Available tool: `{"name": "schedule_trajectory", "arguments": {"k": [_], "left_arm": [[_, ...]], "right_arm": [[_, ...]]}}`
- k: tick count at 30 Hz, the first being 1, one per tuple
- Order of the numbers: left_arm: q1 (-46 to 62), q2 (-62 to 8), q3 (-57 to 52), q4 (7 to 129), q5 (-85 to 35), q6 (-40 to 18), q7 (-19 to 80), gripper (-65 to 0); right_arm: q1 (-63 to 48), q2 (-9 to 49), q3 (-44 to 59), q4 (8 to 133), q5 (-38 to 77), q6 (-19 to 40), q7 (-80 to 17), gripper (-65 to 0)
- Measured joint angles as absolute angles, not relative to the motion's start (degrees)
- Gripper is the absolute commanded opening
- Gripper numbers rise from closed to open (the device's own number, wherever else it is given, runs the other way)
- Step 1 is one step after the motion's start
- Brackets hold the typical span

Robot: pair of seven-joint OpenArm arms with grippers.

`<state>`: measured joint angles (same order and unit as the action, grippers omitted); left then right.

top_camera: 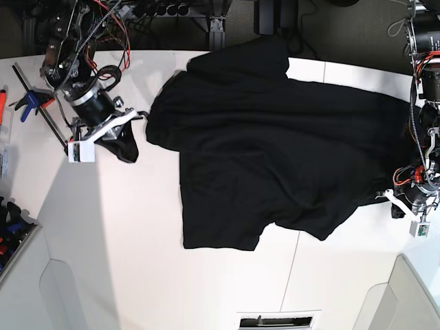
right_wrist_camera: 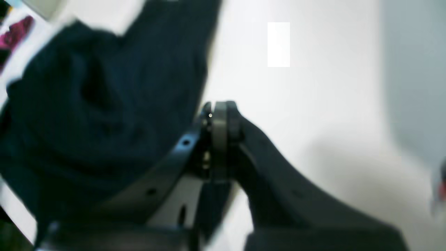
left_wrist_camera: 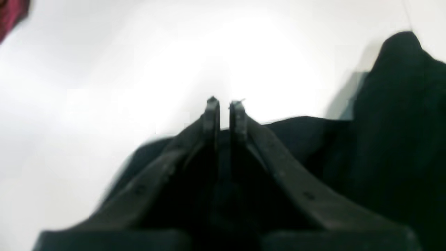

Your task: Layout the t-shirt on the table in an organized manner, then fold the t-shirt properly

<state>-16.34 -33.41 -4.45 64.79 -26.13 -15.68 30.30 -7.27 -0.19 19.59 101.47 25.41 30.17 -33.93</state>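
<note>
The black t-shirt (top_camera: 275, 144) lies spread over the middle of the white surface (top_camera: 137, 275), plain side up, no print showing. Its far part hangs toward the far edge, and the near hem is uneven, with one flap reaching further toward the near side on the left.

The right tool (top_camera: 127, 141), at the left of the base view, is shut on nothing, in the air just left of the cloth; in the right wrist view its jaws are pressed together with dark fabric beside and under them. The left tool (top_camera: 399, 199), at the right of the base view, sits at the shirt's right edge; its jaws are nearly closed with black cloth under them, holding nothing, in the air above the edge.

This looks like the laying-out step, not yet folding. The next move probably calls for grasping the cloth to flatten the wrinkles.
</note>
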Motion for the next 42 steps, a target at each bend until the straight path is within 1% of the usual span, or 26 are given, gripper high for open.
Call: {"name": "schedule_trajectory", "arguments": {"k": [3,5,9,12,13,17,22,24,25,30,35,38,42], "left_arm": [[-16.99,-31.35,-4.40,64.01,-22.17,-15.70,29.19,-59.2],[-17.89,-30.76,-3.99,62.41,-20.40,-15.42,26.46,-59.2],[-18.94,-31.14,-0.86,56.95,-15.99,-12.95,20.45,-59.2],[-18.59,-31.18,3.42,52.97,-14.98,-12.84,20.91,-59.2],[-18.41,-31.09,5.10,52.51,-14.92,-12.78,19.22,-59.2],[-19.25,-31.38,9.45,52.49,-14.94,-12.88,19.25,-59.2],[-19.25,-30.28,9.58,52.56,-14.83,-12.82,20.78,-59.7],[-19.25,-29.87,9.58,52.60,-14.26,-12.47,20.69,-62.5],[-19.25,-29.80,9.61,52.69,-13.54,-11.55,20.67,-62.7],[-19.20,-30.33,9.80,52.75,-8.88,-3.42,21.30,-62.6],[-18.61,-33.10,9.80,52.36,-8.32,5.82,26.87,-62.6],[-18.61,-33.47,9.32,52.27,-4.32,9.96,28.58,-62.6],[-18.72,-33.30,9.30,52.34,-3.51,13.30,32.03,-62.6]], "right_arm": [[-2.96,-1.58,18.87,98.91,23.00,30.15,-33.95,-65.0],[-0.30,-2.07,17.34,95.96,22.06,30.06,-33.87,-65.0],[4.12,-2.04,11.66,87.09,20.18,30.22,-33.52,-65.0],[7.77,-2.07,6.96,78.98,15.35,30.22,-30.81,-65.0],[8.95,-2.07,5.56,76.47,14.22,30.26,-29.67,-65.0],[13.45,-2.09,2.33,68.40,12.27,30.06,-27.57,-65.0],[14.31,-1.91,2.07,65.10,12.84,30.48,-25.85,-65.0],[14.33,-1.91,2.07,64.95,11.20,30.68,-25.61,-65.0],[14.31,-1.91,2.07,64.97,10.63,30.68,-25.50,-65.0],[13.28,-0.97,2.07,65.41,10.68,30.68,-25.30,-65.0],[10.11,1.28,2.17,67.40,11.73,31.31,-24.75,-65.0],[7.99,3.05,2.74,69.73,12.67,31.35,-24.71,-65.0],[4.45,4.97,5.98,73.84,14.55,31.73,-25.58,-65.0]]}}
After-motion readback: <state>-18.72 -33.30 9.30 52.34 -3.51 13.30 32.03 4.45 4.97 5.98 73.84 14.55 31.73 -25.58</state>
